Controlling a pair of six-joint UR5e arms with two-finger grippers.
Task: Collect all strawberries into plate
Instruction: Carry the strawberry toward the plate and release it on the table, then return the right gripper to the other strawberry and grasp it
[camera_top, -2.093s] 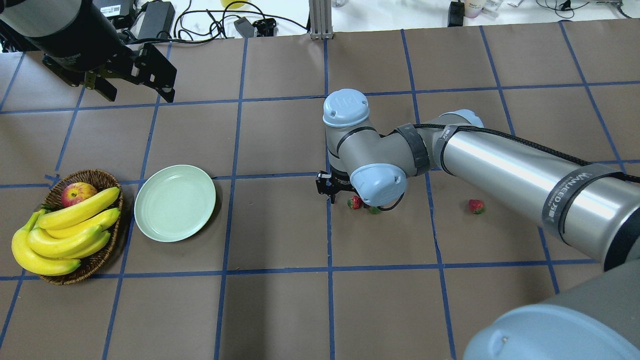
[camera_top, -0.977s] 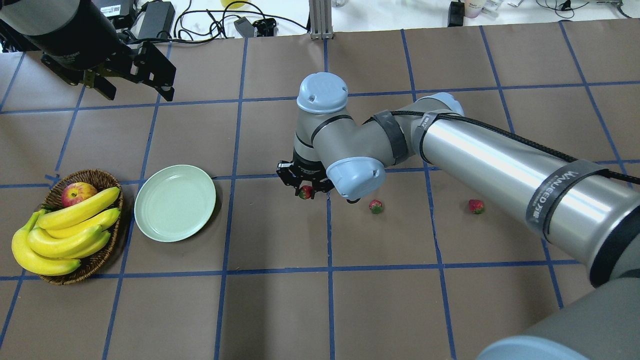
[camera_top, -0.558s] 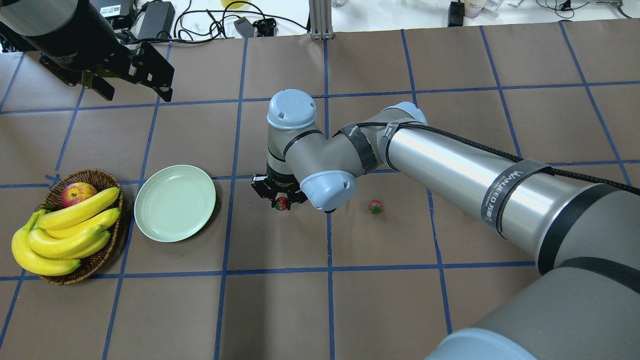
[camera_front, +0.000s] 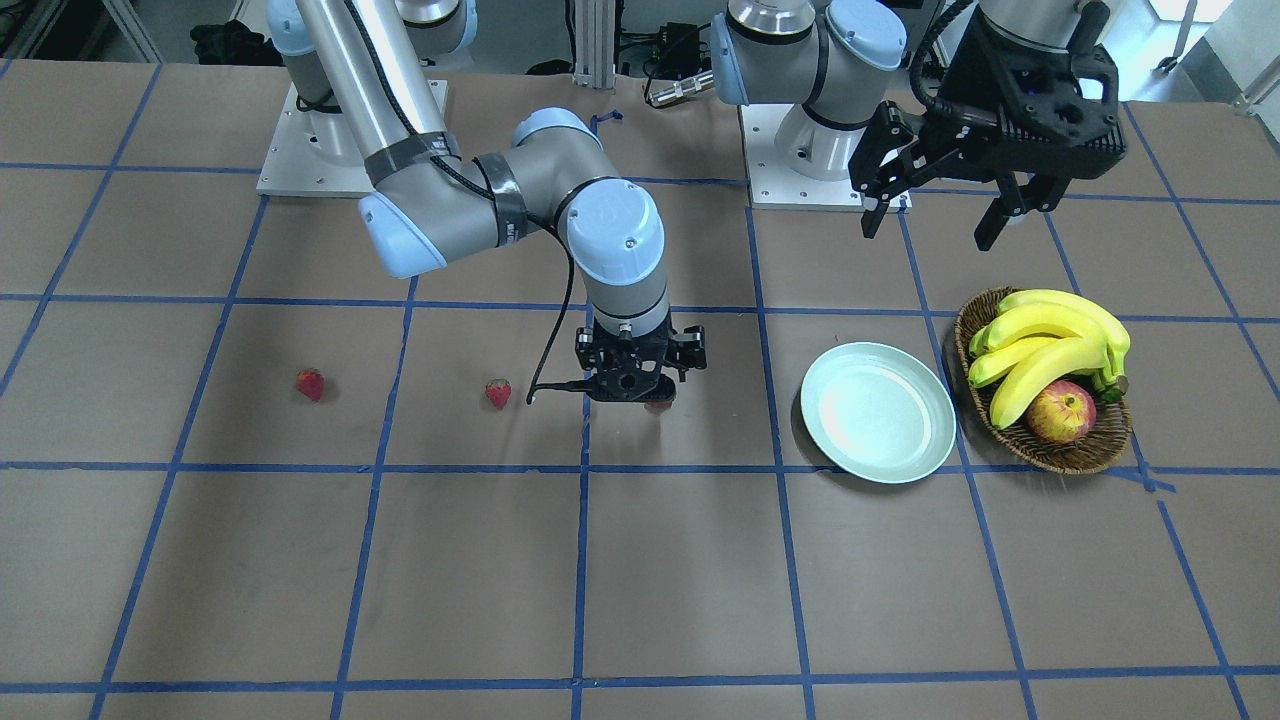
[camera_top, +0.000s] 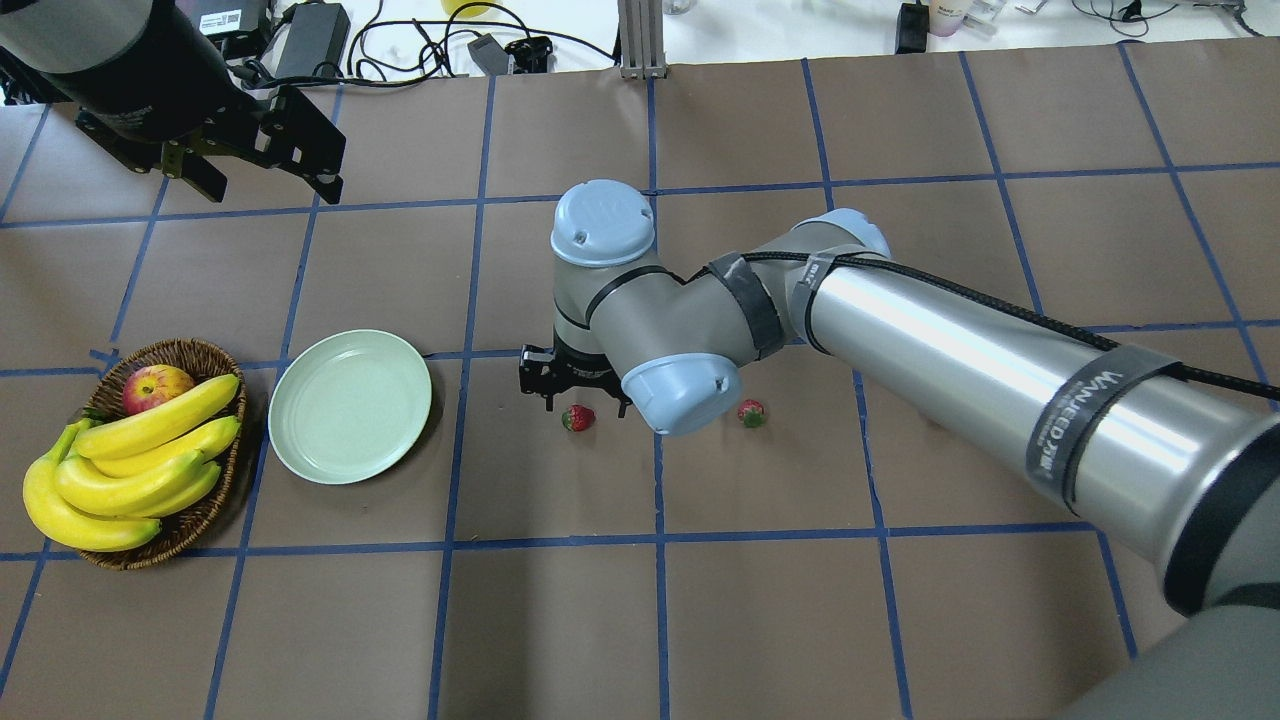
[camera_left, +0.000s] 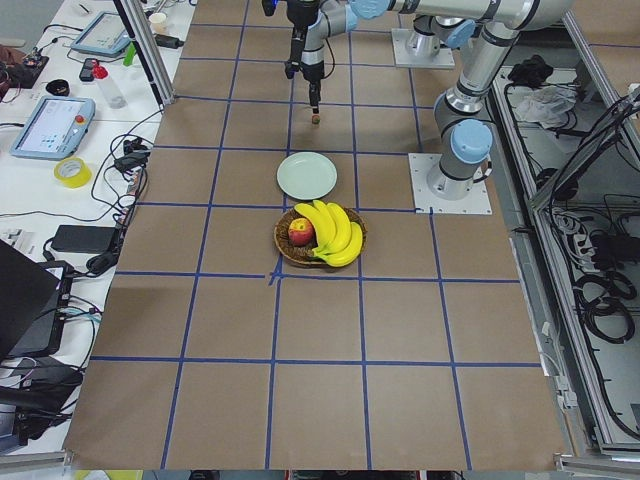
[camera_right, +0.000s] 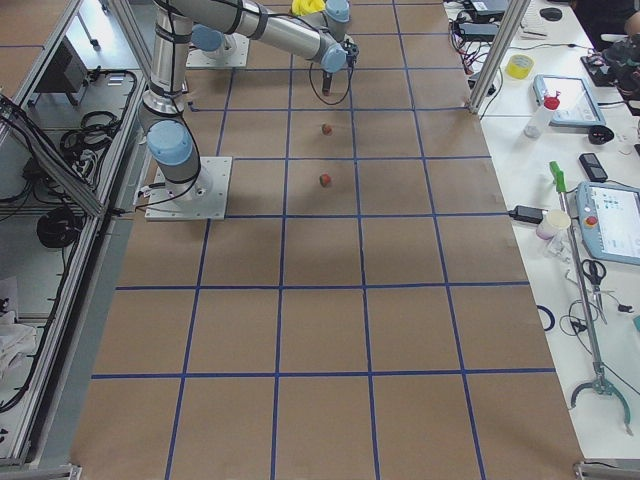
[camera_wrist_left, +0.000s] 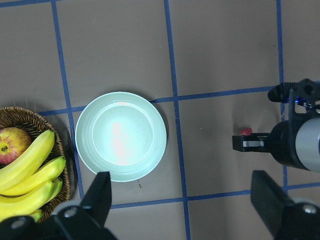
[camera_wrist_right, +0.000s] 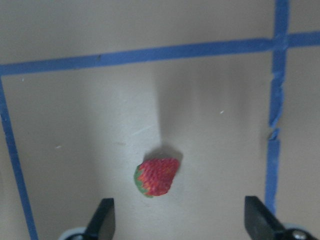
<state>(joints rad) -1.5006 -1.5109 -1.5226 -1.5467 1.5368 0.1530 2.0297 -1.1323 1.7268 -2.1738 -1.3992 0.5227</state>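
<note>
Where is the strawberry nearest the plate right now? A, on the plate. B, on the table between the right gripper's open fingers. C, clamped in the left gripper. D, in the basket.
B: in the right wrist view the strawberry lies on the table between the spread fingers of the right gripper, and the plate holds nothing.

Nearest strawberry (camera_top: 578, 417) lying sideways, probably loose; other strawberries (camera_front: 498, 393) well apart; plate (camera_top: 350, 406) flat.

White letters reading roughly "WANJEED" stand on the dark strap (camera_top: 1088, 418) around the right arm (camera_top: 950, 335), at four o'clock overhead.
</note>
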